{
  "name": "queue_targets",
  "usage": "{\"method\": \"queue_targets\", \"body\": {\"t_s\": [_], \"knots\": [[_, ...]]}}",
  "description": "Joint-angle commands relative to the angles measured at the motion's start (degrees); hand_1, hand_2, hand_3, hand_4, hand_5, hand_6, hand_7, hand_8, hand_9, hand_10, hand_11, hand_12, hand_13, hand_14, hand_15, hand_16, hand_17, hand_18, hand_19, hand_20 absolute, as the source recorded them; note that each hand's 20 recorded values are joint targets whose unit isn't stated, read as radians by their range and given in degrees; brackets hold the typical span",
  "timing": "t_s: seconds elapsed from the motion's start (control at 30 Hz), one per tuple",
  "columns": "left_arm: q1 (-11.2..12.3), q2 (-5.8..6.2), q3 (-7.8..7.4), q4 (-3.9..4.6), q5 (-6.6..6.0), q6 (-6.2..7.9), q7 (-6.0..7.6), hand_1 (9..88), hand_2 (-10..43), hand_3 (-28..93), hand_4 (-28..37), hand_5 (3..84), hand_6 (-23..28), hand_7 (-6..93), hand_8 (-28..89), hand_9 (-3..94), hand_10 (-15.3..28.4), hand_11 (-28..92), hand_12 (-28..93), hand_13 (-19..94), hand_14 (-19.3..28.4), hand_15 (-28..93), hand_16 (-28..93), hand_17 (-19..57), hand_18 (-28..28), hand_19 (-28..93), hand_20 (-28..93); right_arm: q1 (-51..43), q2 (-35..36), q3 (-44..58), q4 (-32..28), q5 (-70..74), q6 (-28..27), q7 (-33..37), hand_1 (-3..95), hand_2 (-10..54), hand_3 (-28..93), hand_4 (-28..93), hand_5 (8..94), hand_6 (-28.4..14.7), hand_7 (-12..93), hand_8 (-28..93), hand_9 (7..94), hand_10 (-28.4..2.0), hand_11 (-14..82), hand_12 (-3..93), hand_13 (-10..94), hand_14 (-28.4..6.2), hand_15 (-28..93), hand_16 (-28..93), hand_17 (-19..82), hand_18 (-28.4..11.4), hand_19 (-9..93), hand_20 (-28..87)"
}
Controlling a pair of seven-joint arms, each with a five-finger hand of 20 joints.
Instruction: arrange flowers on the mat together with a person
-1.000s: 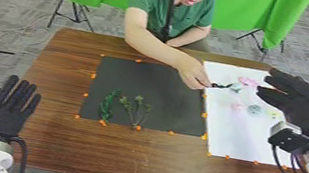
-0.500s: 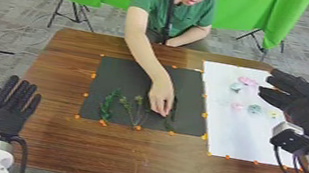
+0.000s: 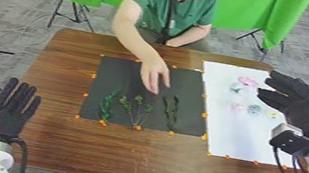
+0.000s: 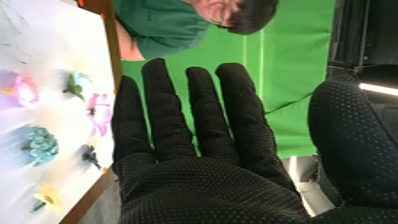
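The left hand (image 3: 2,112) is held palm up at the left edge of the table (image 3: 147,162), toward its near corner, fingers spread and straight. Three green stems, a leafy one (image 3: 106,106), a branching one (image 3: 137,108) and another leafy one (image 3: 170,113), lie side by side toward the near edge of the black mat (image 3: 116,75). On the white mat (image 3: 237,139), pink, teal and yellow flowers (image 3: 255,109) sit mostly toward the far edge. By its right edge is the right hand (image 3: 308,115), fingers straight and fanned apart, thumb well out. The person's hand (image 3: 152,72) is over the black mat's far half, fingers pointing nearward.
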Motion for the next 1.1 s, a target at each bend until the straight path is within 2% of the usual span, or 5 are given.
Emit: {"method": "queue_targets", "body": {"t_s": [0.03, 0.2, 0.33, 0.73, 1.1], "knots": [[0.79, -0.2, -0.11, -0.35, 1.71, 0.51, -0.79, 23.6, 13.9, 76, -28.3, 41.4, 9.3, 14.8, -11, 34.9, 15.7, 22, 5, 26, 14.6, 28, -10, -7.1, 14.3, 40, 7, -1.49, -0.21, 0.88, -0.72, 0.0, 0.47, -0.99, 18.9, 11.8, 79, -23, 45.8, -4.6, 16, -11, 44.8, -14.3, 6.6, 15.5, 42, -17.6, 12, 20, 12, -20.9, 35, 14], [0.37, -0.27, -0.01, -0.55, 3.61, -0.33, -1.55, 23.8, 14.0, 76, -28.3, 41.2, 9.2, 14.9, -11, 34.7, 15.7, 22, 5, 26, 14.6, 28, -10, -7.2, 14.4, 40, 7, -1.36, 0.13, 0.6, -0.65, -1.17, 1.19, -1.58, 18.9, 11.8, 79, -23, 45.8, -4.6, 16, -11, 44.9, -14.2, 6.5, 15.4, 42, -17.6, 12, 20, 12, -20.9, 35, 14], [0.16, -0.35, -0.04, -0.45, 2.94, -0.14, -1.67, 23.9, 14.0, 76, -28.3, 41.2, 9.2, 14.9, -11, 34.6, 15.7, 22, 5, 26, 14.7, 28, -10, -7.3, 14.6, 40, 7, -0.24, 1.65, -0.22, 0.08, -7.2, 0.77, -1.68, 19.0, 11.4, 79, -23, 45.8, -4.6, 16, -11, 44.9, -14.0, 6.9, 15.5, 42, -17.5, 12, 20, 12, -20.8, 35, 14], [-0.07, 0.16, 0.8, -0.32, 2.44, -0.24, -1.24, 24.0, 14.1, 76, -28.3, 41.3, 9.1, 15.1, -12, 34.9, 15.7, 22, 5, 27, 14.7, 28, -10, -7.4, 15.0, 41, 7, 9.65, 12.26, -9.71, 5.42, -67.57, -7.34, 1.31, 32.0, 0.3, 79, -25, 39.5, -4.9, 19, -12, 39.5, -14.0, 8.0, 14.8, 43, -14.3, 15, 21, 16, -17.3, 52, 21], [-0.34, 0.14, 1.45, -0.26, 2.53, -0.56, -1.76, 24.3, 14.3, 75, -28.3, 41.9, 8.5, 15.3, -12, 36.5, 13.5, 23, 4, 27, 14.7, 28, -10, -7.4, 15.2, 41, 8, 20.23, 16.95, -24.8, 13.35, -89.06, -11.67, 6.65, 38.1, -9.5, 80, -28, 41.4, -1.6, 24, -16, 44.8, -11.3, 15.3, 17.2, 43, -13.0, 62, 22, 18, -20.1, 70, 33]]}}
